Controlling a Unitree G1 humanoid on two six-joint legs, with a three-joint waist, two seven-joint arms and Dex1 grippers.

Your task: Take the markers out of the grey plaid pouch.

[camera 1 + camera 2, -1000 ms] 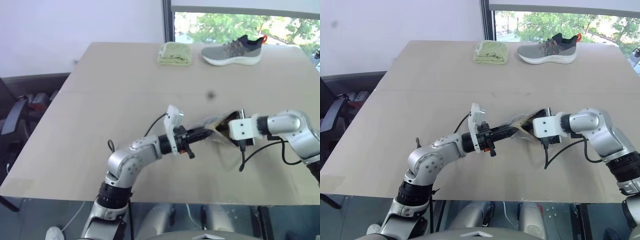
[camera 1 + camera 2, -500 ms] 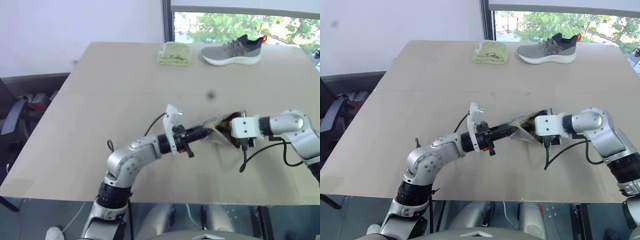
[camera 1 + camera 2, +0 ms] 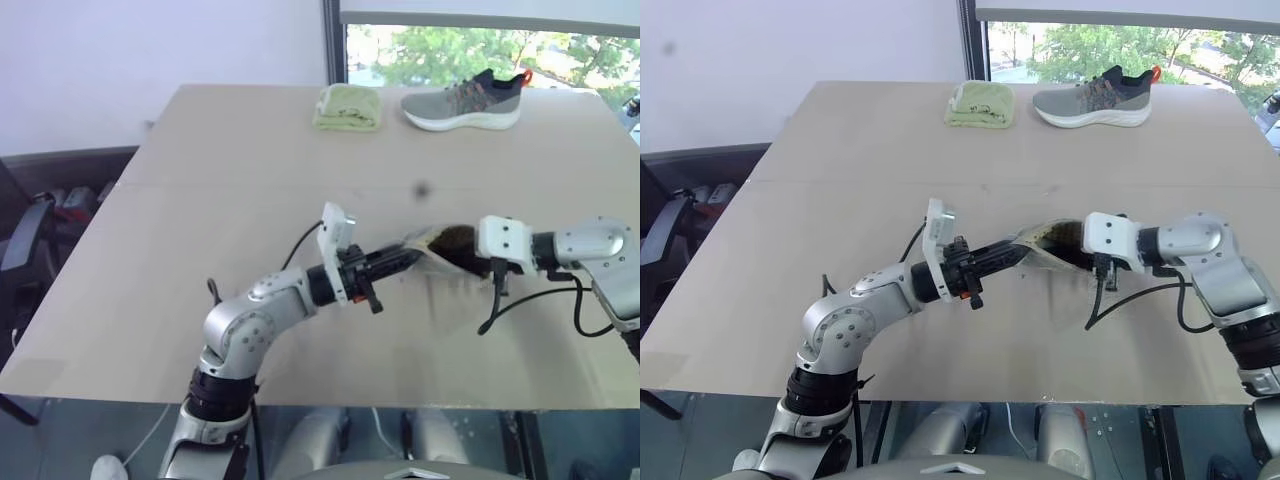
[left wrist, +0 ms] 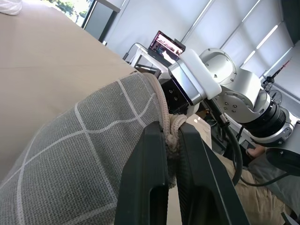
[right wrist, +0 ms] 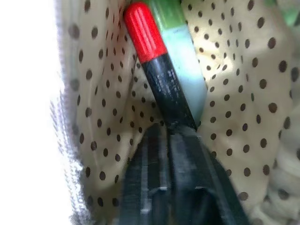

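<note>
Tabletop [image 3: 200, 200]: markers [image 5: 161, 89] inside pouch [image 4: 75, 159]

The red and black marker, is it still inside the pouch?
Inside: the red and black marker lies against the dotted lining, its end between the right gripper fingers.

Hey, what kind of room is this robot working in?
Probably an office or lab workspace. A large plain table stands by a window with trees outside, and the left wrist view shows an open laptop on a desk behind.
</note>
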